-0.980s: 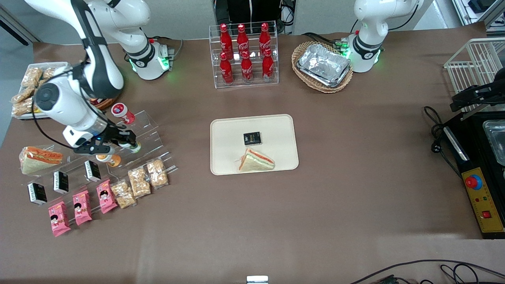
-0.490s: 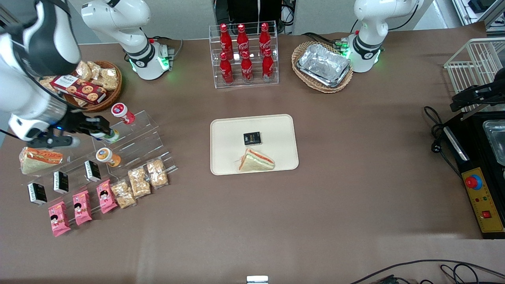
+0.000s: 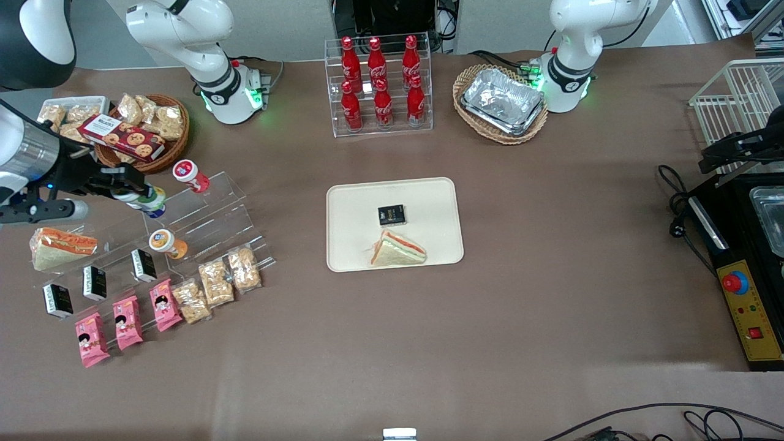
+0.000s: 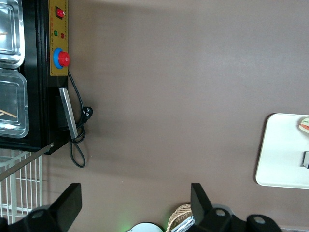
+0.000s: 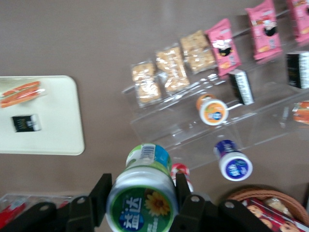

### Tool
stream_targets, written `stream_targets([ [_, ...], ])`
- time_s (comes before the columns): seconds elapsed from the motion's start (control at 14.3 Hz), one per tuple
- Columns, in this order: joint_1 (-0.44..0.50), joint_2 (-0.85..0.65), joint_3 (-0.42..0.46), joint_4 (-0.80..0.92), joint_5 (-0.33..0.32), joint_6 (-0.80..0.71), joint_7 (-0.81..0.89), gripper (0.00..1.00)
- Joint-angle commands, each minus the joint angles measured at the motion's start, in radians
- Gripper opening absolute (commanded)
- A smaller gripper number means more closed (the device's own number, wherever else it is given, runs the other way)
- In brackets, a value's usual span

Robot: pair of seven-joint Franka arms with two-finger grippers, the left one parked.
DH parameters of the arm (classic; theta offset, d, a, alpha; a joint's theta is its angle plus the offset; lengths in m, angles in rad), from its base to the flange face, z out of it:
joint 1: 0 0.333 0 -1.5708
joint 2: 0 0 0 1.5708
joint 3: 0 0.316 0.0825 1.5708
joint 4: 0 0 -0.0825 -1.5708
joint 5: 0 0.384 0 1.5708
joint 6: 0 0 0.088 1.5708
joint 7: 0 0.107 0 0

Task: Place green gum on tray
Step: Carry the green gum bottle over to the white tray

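Observation:
My right gripper is shut on the green gum and holds it in the air above the clear acrylic step shelf, toward the working arm's end of the table. In the right wrist view the gum shows its white-rimmed lid with a green mark, and a black finger presses on each side of it. The cream-beige tray lies at the table's middle, well away from the gripper. It also shows in the right wrist view and the left wrist view.
On the tray lie a small black box and a wrapped sandwich. The shelf holds an orange-lid bottle, a red-lid bottle, a blue-lid bottle, black boxes, cracker packs and pink packs. A snack basket stands close by.
The gripper has lifted the green gum off the acrylic shelf and carried it up and toward the working arm's end of the table. The orange-lid bottle stays on the shelf.

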Motion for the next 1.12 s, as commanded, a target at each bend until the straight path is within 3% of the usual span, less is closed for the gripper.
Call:
stream_targets([
  [0.0, 0.09, 0.029, 0.003, 0.033, 0.074, -0.041, 0.13, 0.11],
  [0.35, 0.344, 0.024, 0.001, -0.156, 0.1, 0.187, 0.471, 0.11],
  [0.7, 0.553, 0.032, 0.001, -0.495, 0.089, 0.67, 0.636, 0.11],
  [1.05, 0.648, 0.163, 0.0, -0.613, 0.087, 0.977, 0.699, 0.11],
])
